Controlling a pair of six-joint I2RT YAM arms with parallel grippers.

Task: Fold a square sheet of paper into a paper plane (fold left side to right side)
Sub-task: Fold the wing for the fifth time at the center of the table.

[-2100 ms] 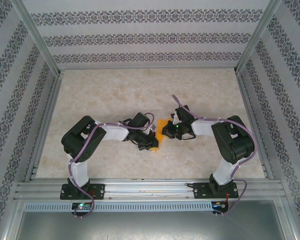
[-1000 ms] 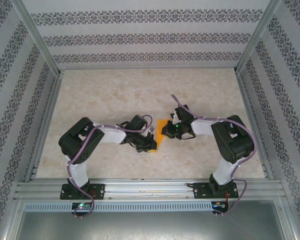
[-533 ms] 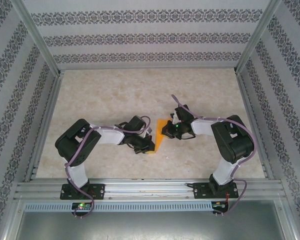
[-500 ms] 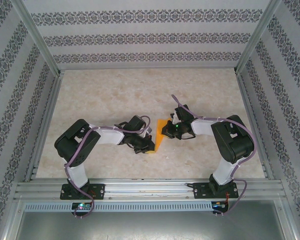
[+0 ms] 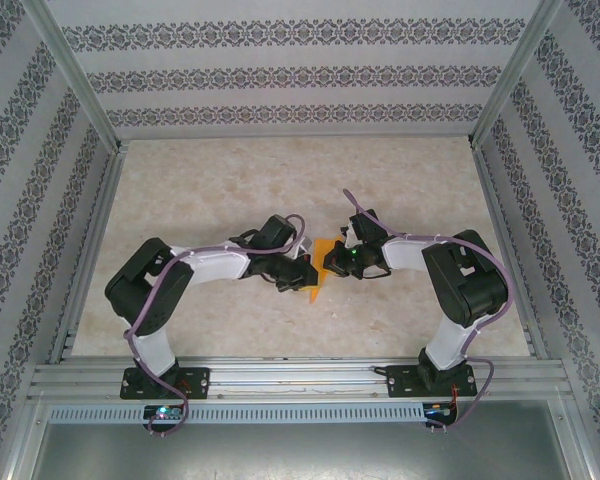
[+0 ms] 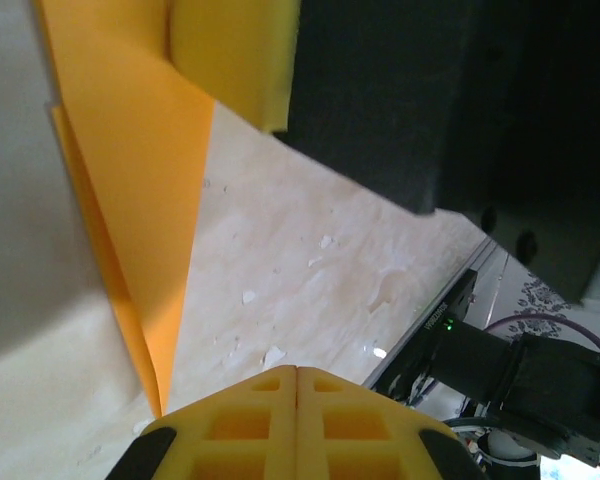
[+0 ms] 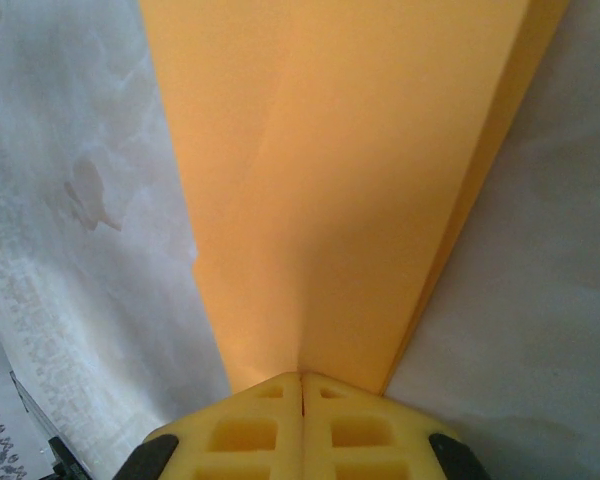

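Top external places the folded orange sheet point(image 5: 322, 248) mid-worktop point(image 5: 230, 190), between the left gripper point(image 5: 302, 280) and the right gripper point(image 5: 330, 263). Right wrist shows its fingers point(image 7: 250, 430) together, tips on the sheet's crease. Left wrist shows its fingers point(image 6: 240, 430) together, with the sheet's point just beside them.

We see two arms built alike: white shells point(image 5: 218, 266) over the long links, bulky black joint housings point(image 5: 140, 295) and flat black base plates point(image 5: 165, 380). A lilac cable point(image 5: 132, 340) loops along each arm. The left pincer point(image 6: 297, 415) and right pincer point(image 7: 302, 420) end in yellow fingers point(image 7: 250, 430) moulded with square pockets and tipped with black corners. A small green light point(image 5: 352, 256) glows on the right wrist.
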